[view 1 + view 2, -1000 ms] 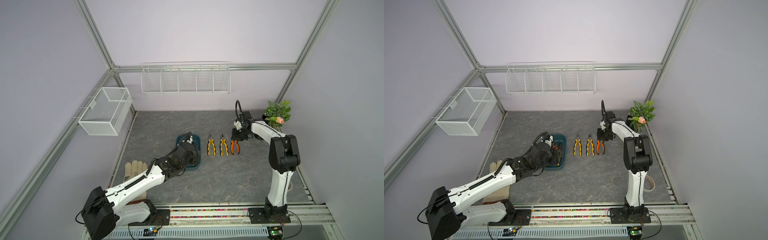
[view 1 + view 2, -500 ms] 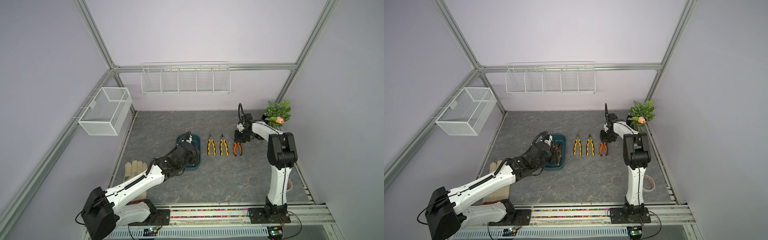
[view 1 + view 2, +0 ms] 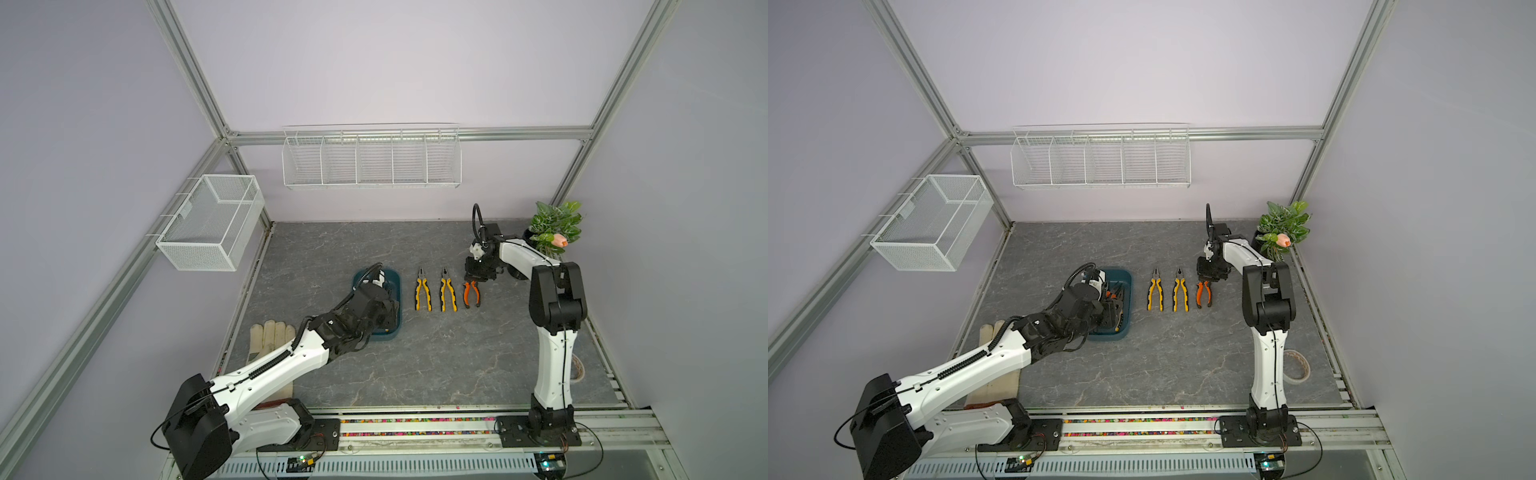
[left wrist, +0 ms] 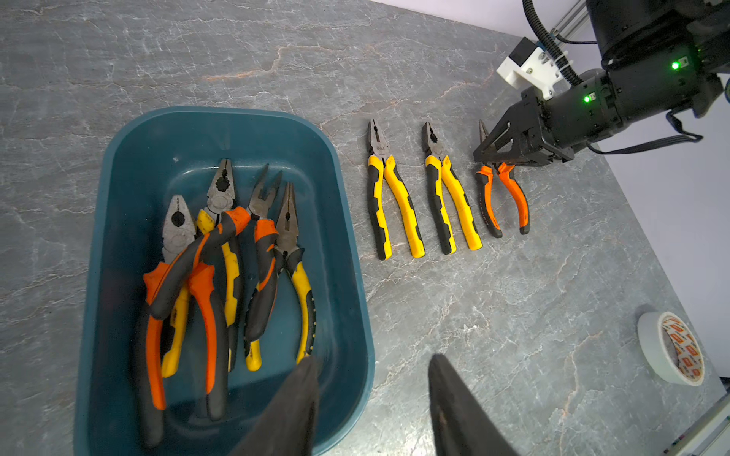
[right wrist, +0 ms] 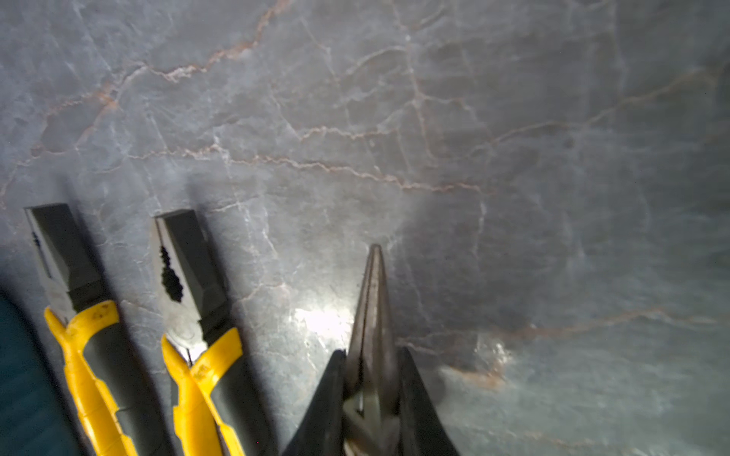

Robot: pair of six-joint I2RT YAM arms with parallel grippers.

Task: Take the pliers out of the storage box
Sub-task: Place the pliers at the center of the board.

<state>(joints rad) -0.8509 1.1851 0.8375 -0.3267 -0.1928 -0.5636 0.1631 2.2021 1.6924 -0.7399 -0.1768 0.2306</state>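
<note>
The teal storage box [image 4: 347, 221] holds several pliers [image 4: 221, 256] with orange or yellow handles, lying in a loose pile. Two yellow-handled pliers [image 4: 395, 205] [image 4: 450, 201] lie side by side on the table to its right. My left gripper [image 4: 371, 361] is open over the box's near right wall, one finger above the box and one above the table. My right gripper [image 5: 371, 355] is shut on the metal nose of orange-handled needle-nose pliers [image 3: 471, 294], which lie low at the right end of the row. In both top views my left arm covers most of the box [image 3: 1126, 307].
A roll of tape [image 3: 1296, 365] lies near the right arm's base. A work glove [image 3: 270, 336] is at the table's left edge, a potted plant [image 3: 555, 226] in the back right corner. White wire baskets [image 3: 372, 158] [image 3: 212, 222] hang on the walls.
My right gripper has shifted slightly to the right with the orange-handled pliers in it. The left arm has hardly moved.
</note>
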